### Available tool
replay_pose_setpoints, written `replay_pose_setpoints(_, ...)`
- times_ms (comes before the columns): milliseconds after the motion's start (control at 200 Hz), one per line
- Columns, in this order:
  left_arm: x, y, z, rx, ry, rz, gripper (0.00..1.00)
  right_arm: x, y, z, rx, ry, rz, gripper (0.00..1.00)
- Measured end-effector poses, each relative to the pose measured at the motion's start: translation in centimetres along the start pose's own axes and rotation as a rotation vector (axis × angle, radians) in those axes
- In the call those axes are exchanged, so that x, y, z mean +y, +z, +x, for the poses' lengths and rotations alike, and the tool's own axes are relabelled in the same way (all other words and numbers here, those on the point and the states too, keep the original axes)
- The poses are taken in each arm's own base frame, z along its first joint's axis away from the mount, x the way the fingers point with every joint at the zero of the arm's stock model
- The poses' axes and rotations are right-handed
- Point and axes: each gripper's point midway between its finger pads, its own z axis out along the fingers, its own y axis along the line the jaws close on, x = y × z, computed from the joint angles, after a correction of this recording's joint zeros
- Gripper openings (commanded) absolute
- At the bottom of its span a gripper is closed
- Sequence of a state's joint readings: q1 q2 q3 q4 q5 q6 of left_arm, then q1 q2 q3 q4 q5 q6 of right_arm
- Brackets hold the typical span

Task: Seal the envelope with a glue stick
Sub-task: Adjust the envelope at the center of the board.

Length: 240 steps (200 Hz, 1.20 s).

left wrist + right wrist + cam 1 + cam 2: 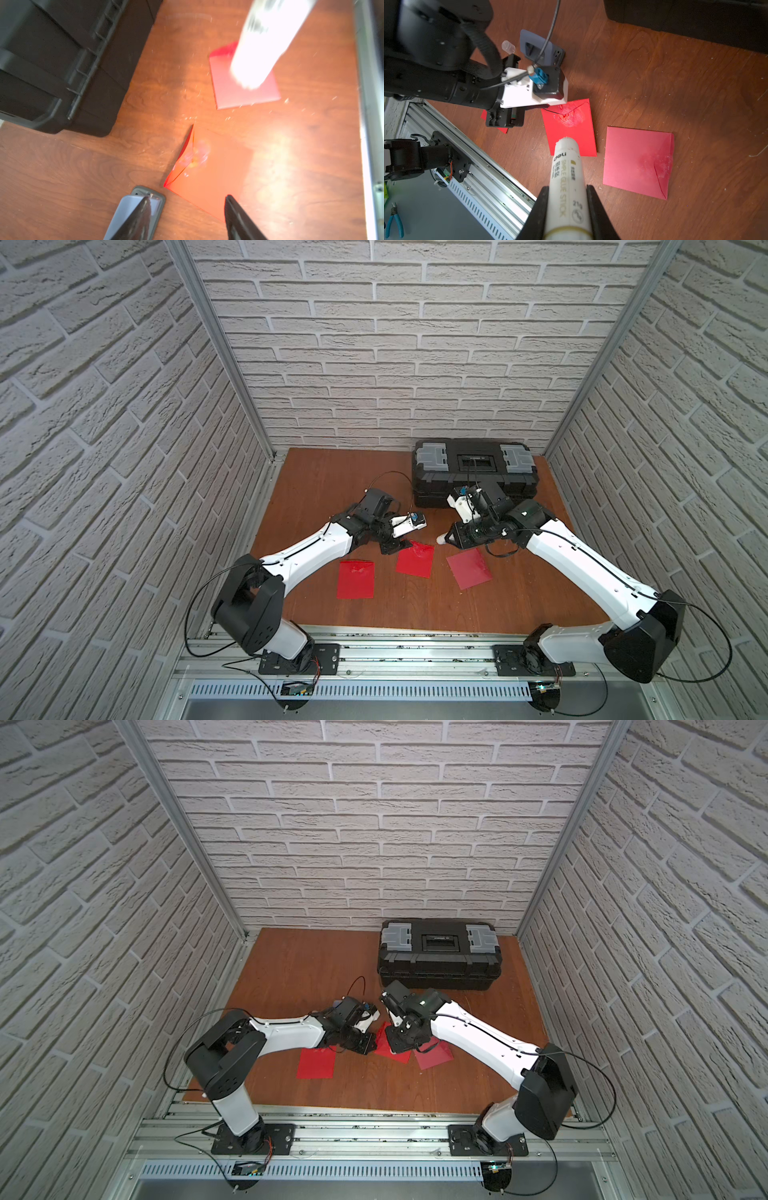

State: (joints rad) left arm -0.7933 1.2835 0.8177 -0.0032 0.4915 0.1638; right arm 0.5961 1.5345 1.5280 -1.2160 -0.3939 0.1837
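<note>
Brown wooden desk (316,489): white cylindrical glue stick (566,176) is clamped in right tool (568,188) above middle red paper envelope (571,137). Left tool (188,198) is spread apart, empty. Glue seems applied; flap (569,116) pressing is likely needed next.

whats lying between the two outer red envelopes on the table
The middle red envelope, glue-smeared near its flap, with bare table either side; seen in a top view.
</note>
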Motion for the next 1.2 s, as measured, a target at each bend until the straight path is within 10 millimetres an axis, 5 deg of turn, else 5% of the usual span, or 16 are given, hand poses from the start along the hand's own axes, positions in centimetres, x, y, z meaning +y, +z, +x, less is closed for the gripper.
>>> replay_pose_setpoints(175,-0.3,1.1,0.1,-0.010,0.014,0.033,0.57,0.6,0.4,0.3,0.021,-0.008,-0.011,0.02)
replay_pose_setpoints(410,-1.2,1.6,-0.7,-0.030,0.036,0.075,0.24,0.0,0.4,0.0,0.009,0.002,0.020,0.03)
replay_pose_setpoints(505,-1.4,1.6,-0.9,-0.036,0.038,0.082,0.13,0.0,0.2,-0.2,-0.011,0.004,0.026,0.16)
replay_pose_setpoints(715,-1.5,1.7,-1.3,-0.052,0.054,0.082,0.07,-0.3,-0.1,0.1,-0.042,0.038,0.042,0.43)
replay_pose_setpoints(930,-1.4,1.8,-1.2,-0.044,0.053,0.074,0.05,-0.4,0.2,0.1,-0.071,0.065,0.040,0.30)
replay_pose_setpoints(1090,-1.4,1.9,-0.9,-0.033,0.047,0.073,0.04,-0.4,0.5,0.1,-0.096,0.080,0.039,0.32)
replay_pose_setpoints(1200,-1.4,2.1,-0.7,-0.024,0.046,0.071,0.18,-0.4,0.6,0.1,-0.117,0.081,0.040,0.08)
